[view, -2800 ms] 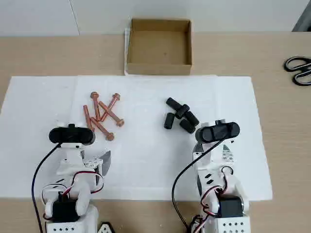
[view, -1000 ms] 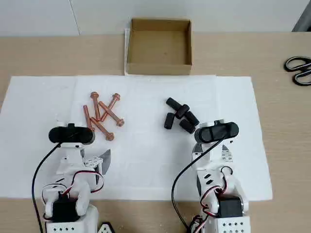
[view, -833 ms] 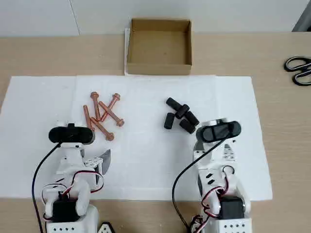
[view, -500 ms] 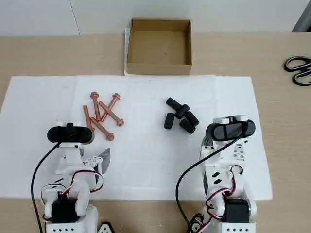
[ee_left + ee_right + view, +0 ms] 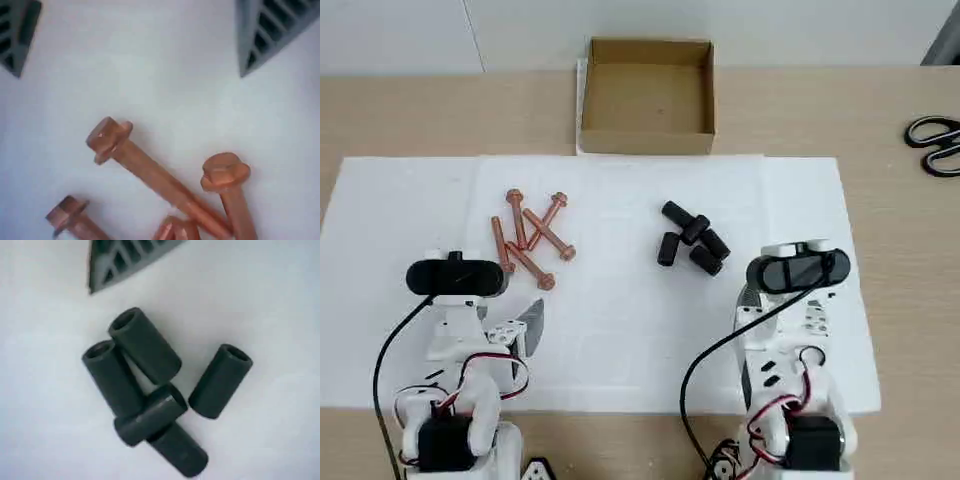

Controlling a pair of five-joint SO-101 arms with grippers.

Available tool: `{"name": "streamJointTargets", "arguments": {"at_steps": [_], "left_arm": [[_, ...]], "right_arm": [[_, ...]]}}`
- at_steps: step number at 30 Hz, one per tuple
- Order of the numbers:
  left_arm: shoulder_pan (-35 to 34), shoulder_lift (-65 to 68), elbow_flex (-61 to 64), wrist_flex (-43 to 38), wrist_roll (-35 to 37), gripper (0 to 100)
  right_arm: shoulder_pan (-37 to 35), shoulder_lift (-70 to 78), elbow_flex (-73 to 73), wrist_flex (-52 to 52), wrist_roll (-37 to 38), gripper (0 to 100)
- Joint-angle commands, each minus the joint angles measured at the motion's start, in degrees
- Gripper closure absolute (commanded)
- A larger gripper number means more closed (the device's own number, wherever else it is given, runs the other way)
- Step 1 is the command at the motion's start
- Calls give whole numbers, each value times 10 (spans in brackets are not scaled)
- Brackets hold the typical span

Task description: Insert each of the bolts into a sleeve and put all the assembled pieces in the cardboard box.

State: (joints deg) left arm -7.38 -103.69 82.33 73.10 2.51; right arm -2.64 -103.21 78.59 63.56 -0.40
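High view: the cardboard box [image 5: 648, 143] stands open with nothing in it at the far edge of the white paper sheet [image 5: 620, 340]. No bolt sits in a sleeve, so I judge the task to be at its start. The copper bolts [image 5: 530, 238] lie heaped in front of the box's left corner. The black sleeves [image 5: 692, 238] cluster in front of its right corner, well apart from the bolts. Sorted this way, each heap falls to one arm. The left arm [image 5: 460, 335] stands behind the bolts and the right arm [image 5: 785, 340] behind the sleeves, each farther from the box than its heap. A grey fingertip of the left gripper shows beside its wrist camera. Scissors [image 5: 935, 145], far right of the box, are cut by the frame edge.

Left wrist view: the left gripper [image 5: 130, 65] hangs over the paper with its jaws spread wide and nothing between them, just short of the bolts. That stance suits lining up on the nearest bolt [image 5: 150, 175]. This bolt's shaft runs into the heap and touches another bolt. Two more bolts are cut off at the edge.

Right wrist view: a grey part of the right gripper [image 5: 131, 262] shows just beside the sleeves. I cannot tell whether its jaws are spread or pressed together. Five sleeves lie there, one of them crossing over another and partly hiding it. An outer sleeve [image 5: 220, 381] looks the freest to take.
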Motion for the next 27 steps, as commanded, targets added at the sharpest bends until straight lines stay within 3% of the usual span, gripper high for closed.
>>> {"name": "streamJointTargets", "arguments": {"at_steps": [1, 10, 20, 27], "left_arm": [[-2, -3, -61, 8, -1, 736], [-2, 30, -174, 11, -1, 736], [0, 330, -424, 49, 1, 736], [2, 481, -547, 125, 1, 736]], "right_arm": [[7, 0, -62, 33, 1, 815], [89, 1, -153, 3, 82, 815], [97, 16, -251, 9, 94, 815], [95, 191, -425, 73, 91, 815]]}}
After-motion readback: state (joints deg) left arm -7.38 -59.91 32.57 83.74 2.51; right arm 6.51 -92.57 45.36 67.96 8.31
